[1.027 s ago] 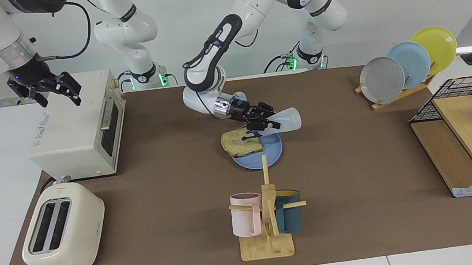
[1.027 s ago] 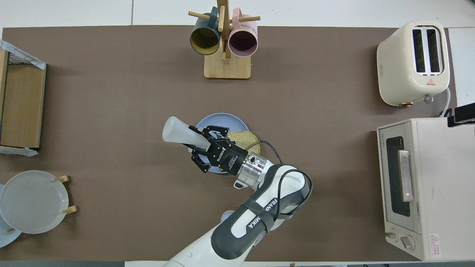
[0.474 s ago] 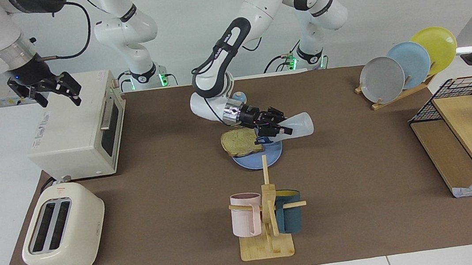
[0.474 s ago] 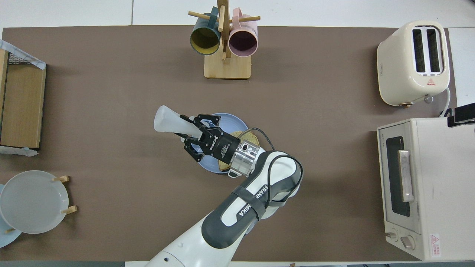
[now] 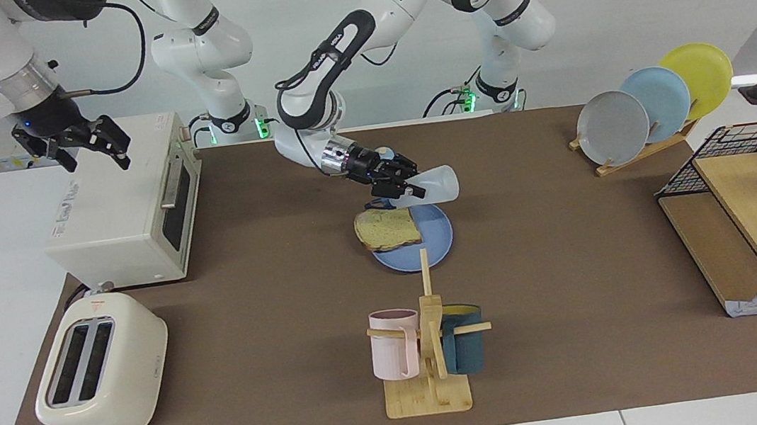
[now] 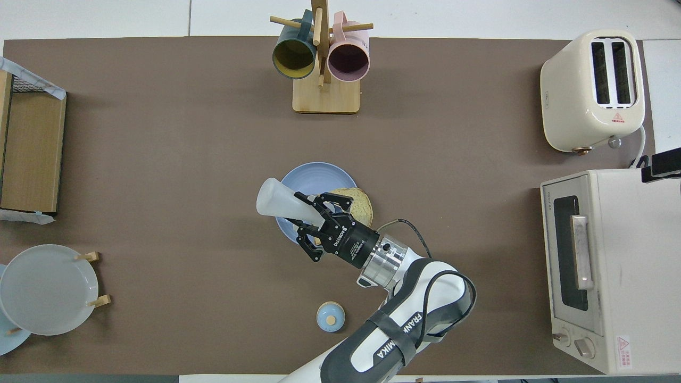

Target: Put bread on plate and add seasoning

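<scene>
Since a second ago the left gripper [image 5: 398, 185], clamped on the tilted seasoning [image 5: 431, 186], has drawn back toward the robots, off the bread [image 5: 387, 228] on the plate [image 5: 439, 234] just below it. To season well, bring the cap end back over the slice. The right gripper [image 5: 84, 142] waits, spread wide, over the toaster oven [image 5: 115, 214].

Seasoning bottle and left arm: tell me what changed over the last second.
The left gripper, shut on the seasoning bottle throughout, swung it out toward the left arm's end of the table, then drew back toward the robots. It now holds the bottle tipped on its side over the plate's edge farthest from the toaster oven. The bread stayed half on the plate. The right gripper still waits open over the toaster oven.
</scene>
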### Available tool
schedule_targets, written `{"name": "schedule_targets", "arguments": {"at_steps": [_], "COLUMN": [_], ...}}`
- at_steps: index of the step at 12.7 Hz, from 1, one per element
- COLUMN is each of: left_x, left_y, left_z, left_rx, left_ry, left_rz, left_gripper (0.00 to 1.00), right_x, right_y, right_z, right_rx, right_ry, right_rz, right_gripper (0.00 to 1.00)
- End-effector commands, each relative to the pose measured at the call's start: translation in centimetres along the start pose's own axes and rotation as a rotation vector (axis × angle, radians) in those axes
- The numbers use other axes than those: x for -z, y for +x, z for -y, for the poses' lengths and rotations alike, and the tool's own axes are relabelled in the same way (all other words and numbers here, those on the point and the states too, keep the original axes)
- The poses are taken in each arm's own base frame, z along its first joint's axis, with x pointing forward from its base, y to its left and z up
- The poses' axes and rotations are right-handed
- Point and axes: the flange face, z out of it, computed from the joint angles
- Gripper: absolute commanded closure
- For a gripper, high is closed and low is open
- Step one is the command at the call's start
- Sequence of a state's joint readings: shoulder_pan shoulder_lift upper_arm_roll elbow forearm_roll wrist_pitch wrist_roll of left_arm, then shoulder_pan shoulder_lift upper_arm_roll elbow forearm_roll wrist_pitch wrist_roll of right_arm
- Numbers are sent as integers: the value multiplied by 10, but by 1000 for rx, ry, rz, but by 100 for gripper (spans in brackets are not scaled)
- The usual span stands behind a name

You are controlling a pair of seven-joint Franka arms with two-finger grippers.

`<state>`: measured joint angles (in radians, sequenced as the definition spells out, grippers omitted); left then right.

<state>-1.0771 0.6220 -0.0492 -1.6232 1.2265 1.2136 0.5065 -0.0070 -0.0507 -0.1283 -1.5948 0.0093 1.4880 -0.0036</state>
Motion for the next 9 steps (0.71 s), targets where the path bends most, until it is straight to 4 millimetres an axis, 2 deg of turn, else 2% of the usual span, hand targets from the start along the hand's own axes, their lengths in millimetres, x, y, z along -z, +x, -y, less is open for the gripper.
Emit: {"name": "schedule_targets", "arguments": {"at_steps": [1, 4, 6, 7, 9], "left_x": [-44, -84, -90, -91, -105], "left_y": [3, 8, 7, -3, -46], "left_z": [15, 23, 26, 30, 41], "left_rx": [8, 9, 20, 69, 224], "left_ry": [-67, -111, -124, -140, -269], "left_rz": [-4, 5, 2, -10, -111], "left_gripper": [100, 100, 100, 100, 100], "right_x": [0, 0, 0, 0, 1], "right_y": [-6, -6, -6, -6, -6], "right_z": [-1, -1, -1, -1, -2], "right_rx": [7, 7, 7, 9, 6], "right_ry": [-4, -4, -4, -4, -4], "right_rz": [-1, -1, -1, -1, -2], "right_gripper": [0, 0, 0, 0, 0]}}
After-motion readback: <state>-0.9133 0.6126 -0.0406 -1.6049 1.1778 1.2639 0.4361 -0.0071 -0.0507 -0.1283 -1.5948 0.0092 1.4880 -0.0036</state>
